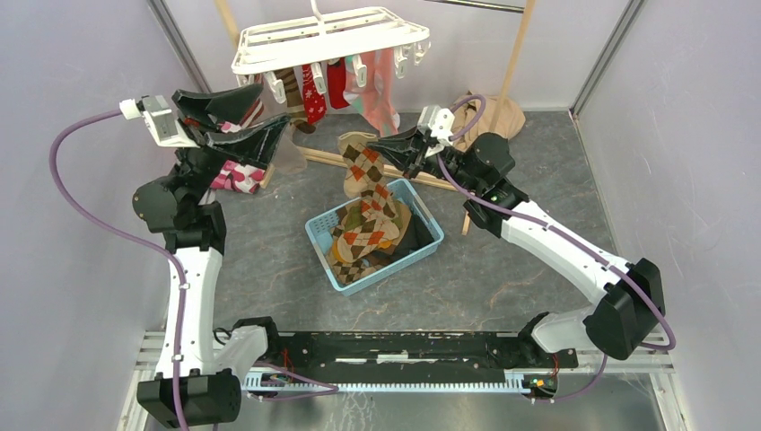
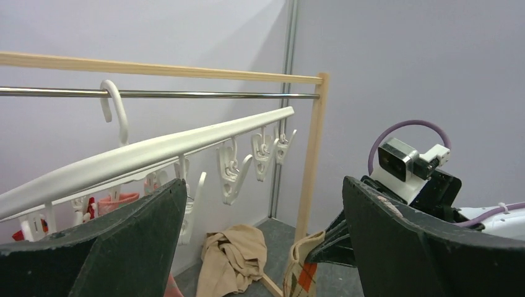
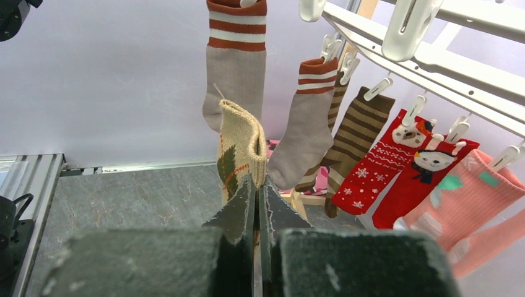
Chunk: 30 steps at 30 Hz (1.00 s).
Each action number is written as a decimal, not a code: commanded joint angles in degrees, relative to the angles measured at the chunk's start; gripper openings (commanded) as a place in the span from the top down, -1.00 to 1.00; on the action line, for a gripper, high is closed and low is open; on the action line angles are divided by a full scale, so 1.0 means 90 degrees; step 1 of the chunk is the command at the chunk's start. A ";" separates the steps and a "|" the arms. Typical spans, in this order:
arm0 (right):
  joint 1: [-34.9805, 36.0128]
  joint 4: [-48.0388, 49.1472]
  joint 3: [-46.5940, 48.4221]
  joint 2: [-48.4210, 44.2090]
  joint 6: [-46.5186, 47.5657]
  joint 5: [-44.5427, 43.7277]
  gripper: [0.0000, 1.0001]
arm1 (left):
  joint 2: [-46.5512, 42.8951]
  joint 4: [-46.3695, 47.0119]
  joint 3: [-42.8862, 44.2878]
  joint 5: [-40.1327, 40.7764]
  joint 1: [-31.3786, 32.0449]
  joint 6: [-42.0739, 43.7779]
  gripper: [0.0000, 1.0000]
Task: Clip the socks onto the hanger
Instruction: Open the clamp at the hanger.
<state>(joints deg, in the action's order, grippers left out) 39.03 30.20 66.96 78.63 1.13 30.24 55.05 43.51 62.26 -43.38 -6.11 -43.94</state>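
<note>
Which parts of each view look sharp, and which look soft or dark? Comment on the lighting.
Top external: even, soft light, no hard shadows, sharp down to the basket. Left wrist: the left fingers loom dark and soft at the bottom; the hanger behind is clearer. Right wrist: the right fingers blur near the lens, while the argyle sock they pinch and the hung socks are crisp.

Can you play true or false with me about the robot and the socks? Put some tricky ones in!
The right tool pinches an argyle sock. True.
The left tool is shut on a sock. False: it is open and holds nothing.
The basket is red. False: it is blue.
Red socks hang from the hanger. True.
Every one of the clips holds a sock. False: several hang empty.
</note>
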 commanded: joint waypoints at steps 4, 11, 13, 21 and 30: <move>-0.0107 0.0491 0.0276 -0.0031 -0.0115 0.0254 1.00 | 0.0053 -0.0813 0.0140 0.0479 -0.0108 0.0289 -0.98; -0.0132 0.0667 0.0245 0.0050 -0.0357 0.0342 1.00 | 0.0049 -0.1514 0.0173 0.0601 -0.0119 0.0902 -0.93; -0.0125 0.0677 0.0264 0.0062 -0.0358 0.0371 1.00 | 0.0163 -0.1458 0.0230 0.0495 -0.0115 0.1033 -0.91; -0.0151 0.0731 0.0260 0.0073 -0.0405 0.0448 1.00 | 0.0610 -0.1020 0.0445 0.0347 -0.0113 0.1133 -0.68; -0.0199 0.0833 0.0260 0.0102 -0.0463 0.0477 1.00 | 0.0857 -0.0045 0.0433 0.0238 -0.0120 0.0469 -0.63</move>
<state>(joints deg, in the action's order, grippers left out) 37.63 33.91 67.00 79.44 -2.15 33.65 62.30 35.86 63.77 -39.68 -6.79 -36.21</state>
